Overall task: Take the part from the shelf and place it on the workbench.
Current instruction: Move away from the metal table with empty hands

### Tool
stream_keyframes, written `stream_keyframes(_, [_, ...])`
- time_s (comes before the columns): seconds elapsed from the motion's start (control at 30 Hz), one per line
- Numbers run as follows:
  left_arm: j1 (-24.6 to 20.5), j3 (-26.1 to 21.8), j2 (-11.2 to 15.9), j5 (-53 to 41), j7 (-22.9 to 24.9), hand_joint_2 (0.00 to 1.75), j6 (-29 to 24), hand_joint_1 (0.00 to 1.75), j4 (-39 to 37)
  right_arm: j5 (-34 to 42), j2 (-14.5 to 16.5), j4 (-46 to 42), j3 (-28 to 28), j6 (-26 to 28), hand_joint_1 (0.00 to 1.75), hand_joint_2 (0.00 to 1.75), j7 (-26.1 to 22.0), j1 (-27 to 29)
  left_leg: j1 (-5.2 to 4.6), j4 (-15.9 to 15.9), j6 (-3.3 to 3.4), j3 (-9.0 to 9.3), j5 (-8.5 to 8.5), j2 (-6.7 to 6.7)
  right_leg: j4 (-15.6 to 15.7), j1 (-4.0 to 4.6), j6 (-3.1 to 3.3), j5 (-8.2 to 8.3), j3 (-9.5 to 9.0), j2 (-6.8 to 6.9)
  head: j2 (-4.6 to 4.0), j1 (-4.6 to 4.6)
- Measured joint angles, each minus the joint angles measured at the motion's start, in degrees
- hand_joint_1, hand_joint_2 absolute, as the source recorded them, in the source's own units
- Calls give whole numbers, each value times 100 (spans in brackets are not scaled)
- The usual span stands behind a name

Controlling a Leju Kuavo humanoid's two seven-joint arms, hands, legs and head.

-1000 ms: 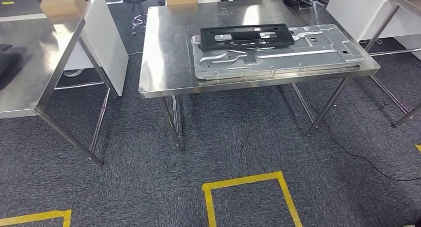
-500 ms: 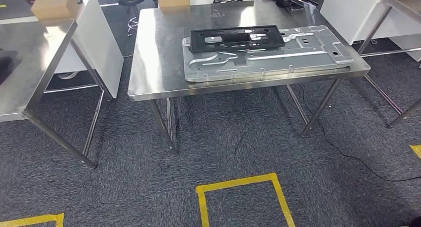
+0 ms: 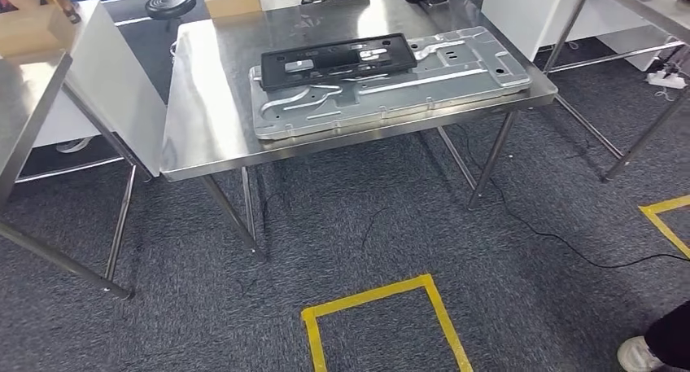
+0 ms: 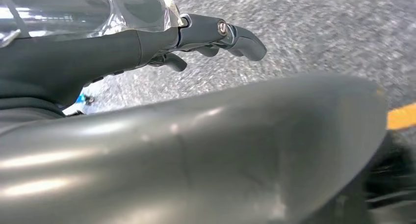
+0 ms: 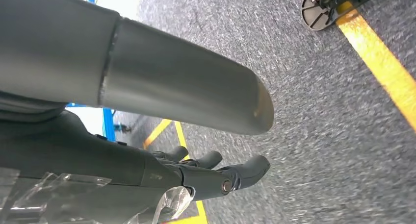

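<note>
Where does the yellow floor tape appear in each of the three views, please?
Head view: the yellow floor tape forms a square outline on the floor in front of the steel table.
Left wrist view: a short piece shows just past the big rounded grey cover.
Right wrist view: a long strip runs from a black round foot.
Shared landmark: the speckled grey carpet under the tape.

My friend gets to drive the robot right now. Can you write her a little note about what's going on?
Left hand: hangs over the carpet, holds nothing.
Right hand: the same, holds nothing.
Things: a black part lies on a metal plate on the workbench.
Done: possibly one part placed; cannot confirm.
Left: find the shelf, fetch a part, set it on the workbench. Mind the person's shoe nearby.
</note>
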State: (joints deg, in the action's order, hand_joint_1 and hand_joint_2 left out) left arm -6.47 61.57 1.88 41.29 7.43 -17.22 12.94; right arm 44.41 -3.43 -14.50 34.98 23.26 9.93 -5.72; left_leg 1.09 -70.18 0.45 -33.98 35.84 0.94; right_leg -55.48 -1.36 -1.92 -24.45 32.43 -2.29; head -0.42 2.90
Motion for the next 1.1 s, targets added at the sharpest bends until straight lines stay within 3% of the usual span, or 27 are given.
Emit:
stream_keyframes(0.1, [-10, 0, 7, -2, 0, 0, 1, 0, -3, 4, 41, 17, 1, -7, 0, 0, 18, -8, -212, 1288, 363, 439, -794, -359, 2, 98, 29, 24, -5, -342, 0, 0])
stream_keyframes(0.13, [-17, 0, 8, -2, 0, 0, 0, 0, -4, 5, 53, 19, 1, -9, 0, 0, 25, -3, -260, 1616, 437, 568, -947, -437, 11, 103, 19, 38, -1, -425, 0, 2])
stream_keyframes(0.17, [-22, 1, 3, -3, 0, 0, -1, 0, -4, 6, 43, 25, 1, -9, 0, 0, 33, 11, -246, 1654, 424, 577, -972, -377, 19, 108, -1, 48, 7, -467, 0, 5])
stream_keyframes(0.23, [-29, 1, -3, -1, -1, 0, -5, 0, -4, 7, 27, 36, 1, -9, 0, 0, 48, 30, -202, 1746, 401, 614, -1035, -262, -104, 133, -49, -46, 68, -330, 0, -6])
stream_keyframes(0.27, [-27, 1, -7, -1, -1, 0, -8, 0, -4, 8, 20, 41, 1, -10, 0, 0, 52, 31, -175, 1791, 393, 632, -1065, -193, -321, 144, -74, -194, 164, -191, 0, -18])
stream_keyframes(0.33, [-6, 1, -7, 2, -2, 0, -11, 0, -4, 10, 24, 44, 2, -11, 0, 0, 57, 15, -170, 1806, 399, 636, -1072, -48, -1066, 109, -139, -607, 504, 80, 0, -44])
stream_keyframes(0.37, [7, 2, -8, 4, -1, 0, -10, 0, -4, 11, 25, 45, 2, -12, 0, 0, 58, 10, -166, 1803, 393, 635, -1068, 34, -1418, 84, -176, -746, 664, 130, 0, -50])
stream_keyframes(0.4, [15, 2, -10, 7, 0, 0, -9, 0, -4, 13, 27, 46, 2, -12, 0, 0, 59, 5, -159, 1800, 383, 635, -1061, 113, -1602, 52, -214, -780, 743, 165, 0, -54])
stream_keyframes(0.43, [16, 2, -14, 9, 1, 0, -9, 0, -4, 13, 29, 46, 2, -13, 0, 0, 62, 6, -146, 1793, 365, 640, -1049, 185, -1549, 22, -254, -703, 698, 194, 0, -54])
stream_keyframes(0.47, [13, 2, -17, 10, 2, 0, -9, 0, -4, 13, 30, 47, 3, -13, 0, 0, 65, 7, -126, 1780, 336, 649, -1030, 251, -1262, -8, -293, -536, 533, 237, 0, -54])
stream_keyframes(0.53, [2, 2, -15, 11, 2, 0, -11, 0, -5, 13, 38, 47, 3, -16, 0, 0, 73, 1, -108, 1714, 241, 666, -960, 361, -435, -41, -345, -219, 81, 426, 0, -55])
stream_keyframes(0.6, [-11, 2, -7, 13, 6, 0, -18, 0, -6, 13, 51, 47, 3, -22, 0, 0, 81, -4, -124, 1653, 150, 675, -891, 448, -39, -32, -255, -126, -117, 512, 0, -49])
stream_keyframes(0.67, [-21, 2, -4, 17, 14, 0, -22, 0, -7, 12, 54, 47, 3, -26, 0, 0, 90, 5, -121, 1644, 106, 699, -865, 525, -49, -11, -107, -135, -94, 401, 0, -41])
stream_keyframes(0.73, [-29, 2, -5, 21, 17, 0, -23, 0, -7, 11, 52, 47, 3, -26, 0, 0, 99, 9, -81, 1515, 57, 673, -747, 399, -43, -10, -29, -119, -81, 294, 0, -40])
stream_keyframes(0.77, [-27, 2, -6, 21, 17, 0, -24, 0, -7, 10, 51, 48, 3, -26, 0, 0, 106, 3, -63, 1282, 29, 578, -589, 273, -40, -17, 2, -105, -74, 243, 0, -39])
stream_keyframes(0.83, [-12, 2, -8, 26, 19, 0, -24, 0, -7, 10, 49, 48, 3, -26, 0, 0, 122, -11, -50, 489, -7, 221, -164, 48, -39, -10, 42, -87, -50, 137, 0, -39])
stream_keyframes(0.87, [0, 2, -9, 29, 19, 0, -25, 0, -7, 10, 49, 48, 4, -26, 0, 0, 127, -13, -52, 93, -9, 30, -12, 13, -39, 1, 56, -80, -38, 73, 0, -38])
stream_keyframes(0.9, [10, 2, -9, 33, 20, 0, -25, 0, -7, 10, 50, 48, 4, -27, 0, 0, 132, -11, -56, -143, 2, -92, 34, -5, -39, 13, 65, -74, -30, 1, 0, -38])
stream_keyframes(0.93, [15, 2, -9, 35, 21, 0, -25, 0, -7, 10, 50, 49, 4, -27, 0, 0, 134, -8, -65, -140, 30, -107, -44, -22, -40, 25, 70, -70, -29, -77, 0, -38])
stream_keyframes(0.97, [15, 2, -9, 35, 22, 0, -26, 0, -7, 10, 50, 49, 4, -28, 0, 0, 135, -6, -80, 95, 76, -16, -225, -56, -39, 39, 74, -65, -34, -154, 0, -38])
stream_keyframes(1.03, [6, 2, -1, 35, 32, 0, -27, 0, -9, 12, 68, 48, 5, -35, 0, 0, 138, -8, -126, 946, 228, 350, -679, -294, -40, 57, 74, -54, -47, -301, 0, -39])
stream_keyframes(1.1, [2, 2, 5, 36, 55, 0, -30, 0, -13, 12, 91, 48, 8, -56, 0, 0, 146, -17, -168, 1490, 333, 568, -902, -501, -41, 50, 51, -34, -35, -417, 0, -39])
